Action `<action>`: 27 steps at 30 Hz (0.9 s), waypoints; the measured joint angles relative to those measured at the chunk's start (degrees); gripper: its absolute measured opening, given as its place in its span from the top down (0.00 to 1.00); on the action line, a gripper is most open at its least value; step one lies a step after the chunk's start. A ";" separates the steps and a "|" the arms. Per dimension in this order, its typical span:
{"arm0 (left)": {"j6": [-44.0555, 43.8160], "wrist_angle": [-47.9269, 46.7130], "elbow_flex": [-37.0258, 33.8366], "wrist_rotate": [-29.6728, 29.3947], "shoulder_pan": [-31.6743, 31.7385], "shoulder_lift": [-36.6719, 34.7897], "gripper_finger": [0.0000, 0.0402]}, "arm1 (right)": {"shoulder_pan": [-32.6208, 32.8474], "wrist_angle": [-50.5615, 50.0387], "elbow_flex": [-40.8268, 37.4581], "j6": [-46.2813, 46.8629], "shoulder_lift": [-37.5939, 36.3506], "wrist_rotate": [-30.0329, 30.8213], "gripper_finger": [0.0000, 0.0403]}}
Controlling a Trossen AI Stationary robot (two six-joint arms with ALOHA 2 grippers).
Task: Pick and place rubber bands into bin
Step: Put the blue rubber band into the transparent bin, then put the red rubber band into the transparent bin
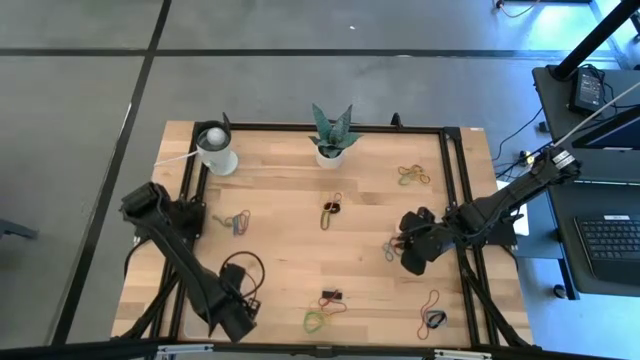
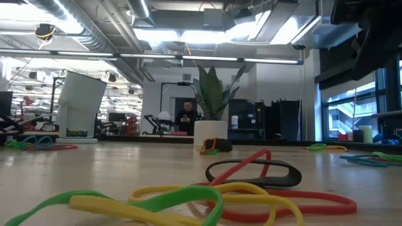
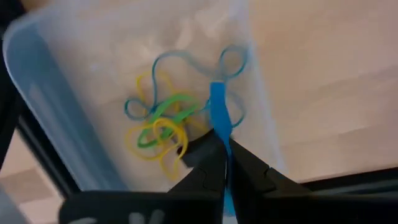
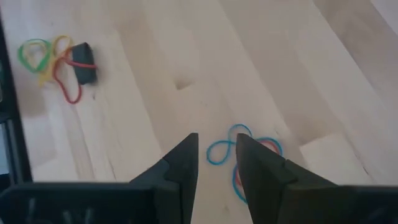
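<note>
While the left gripper [image 3: 221, 158] hangs over the bin [image 3: 56, 118] with its fingers pinched tight on a blue band [image 3: 219, 112], the likeliest slip is in the letting go — the loop lies near the bin's wall on the bare-wood side, and if it clings to a finger or springs as the jaws part, it could drop outside instead of joining the yellow, green and blue bands [image 3: 158, 127] already in the tub. From overhead the bin sits at the near-left corner of the table [image 1: 290, 225], close to the black frame, so there is little room for a swing on that side. The right gripper [image 4: 216, 163] hovers well above the table by the right rail with its fingers a narrow way apart and nothing between them, above a blue-and-red tangle [image 4: 239, 152]; closing off-centre down there would only nudge those thin loops along the wood. Other clusters — by the plant [image 1: 331, 135] and along the near edge — lie well apart, with open wood between.
</note>
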 joint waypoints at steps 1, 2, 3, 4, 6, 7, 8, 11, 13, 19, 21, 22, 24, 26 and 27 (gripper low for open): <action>0.13 0.23 0.00 1.04 -0.13 0.68 0.95 | 0.00 0.31 0.00 -0.12 0.00 -0.01 0.72; 0.21 0.64 0.00 1.79 -0.35 1.30 0.93 | 0.00 0.76 0.00 -0.20 0.00 0.01 0.72; 0.48 1.08 0.00 1.94 -0.52 1.77 0.90 | 0.00 1.32 0.00 -0.24 0.00 0.00 0.72; 0.58 1.55 -0.02 1.89 -0.67 2.01 0.87 | 0.00 1.68 0.00 -0.23 0.00 0.01 0.72; 0.58 2.49 -0.22 1.66 -0.75 2.09 0.81 | 0.00 2.43 0.00 -0.19 0.02 -0.01 0.72; 0.58 2.79 -0.37 1.62 -0.75 2.09 0.78 | 0.00 2.94 0.00 -0.19 0.01 -0.01 0.72; 0.58 2.79 -0.51 1.62 -0.75 2.14 0.74 | 0.00 3.35 0.00 -0.19 0.01 -0.01 0.72; 0.55 2.50 -0.59 1.62 -0.75 2.14 0.66 | 0.00 4.31 0.00 -0.30 0.02 0.01 0.72; 0.51 2.50 -0.59 1.24 -0.75 2.06 0.63 | 0.00 4.33 0.00 -0.30 0.02 -0.01 0.72; 0.53 2.13 -0.27 -12.36 1.37 -1.32 0.63 | 0.00 4.10 0.00 -0.32 0.02 -0.01 0.72; 3.84 2.09 -0.21 -15.41 2.86 -3.49 0.65 | 0.00 4.01 0.00 -0.32 0.02 -0.01 0.72; 5.62 1.96 -0.17 -16.56 3.68 -4.54 0.65 | 0.00 4.00 0.00 -0.32 0.02 -0.01 0.72; 9.74 1.62 -0.17 -18.41 5.54 -6.82 0.67 | 0.00 3.98 0.00 -0.32 0.02 0.01 0.72; 14.29 1.34 -0.15 -20.39 7.79 -9.01 0.69 | -0.30 3.97 0.01 -0.34 0.02 0.01 0.72; 16.43 0.85 -0.15 -21.44 9.06 -10.06 0.70 | -0.52 3.93 0.02 -0.34 0.02 0.01 0.72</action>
